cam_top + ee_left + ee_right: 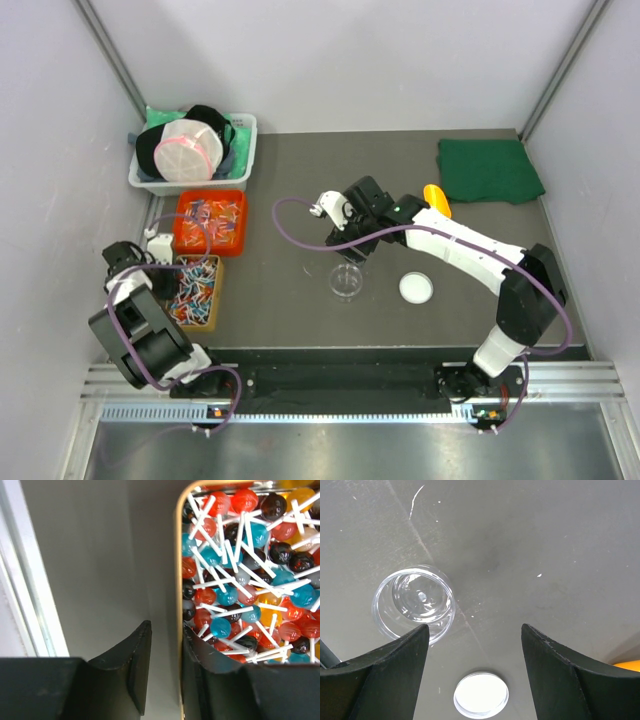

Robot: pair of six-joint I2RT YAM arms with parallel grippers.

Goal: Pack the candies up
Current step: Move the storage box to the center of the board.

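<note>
- Currently nothing looks packed: candies (pixel 235 580) heaped in tray (pixel 178 605), left.
- Left gripper (pixel 166 630) part-open, straddling tray rim, gripping nothing.
- Right gripper (pixel 474 627) wide open, empty, near jar (pixel 413 600).
- Jar empty; lid (pixel 481 695) off, beside it.

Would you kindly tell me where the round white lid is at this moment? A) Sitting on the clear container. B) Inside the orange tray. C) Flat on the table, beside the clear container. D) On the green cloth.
C: the top view shows the white lid lying flat on the table, apart from the uncovered clear container.
</note>
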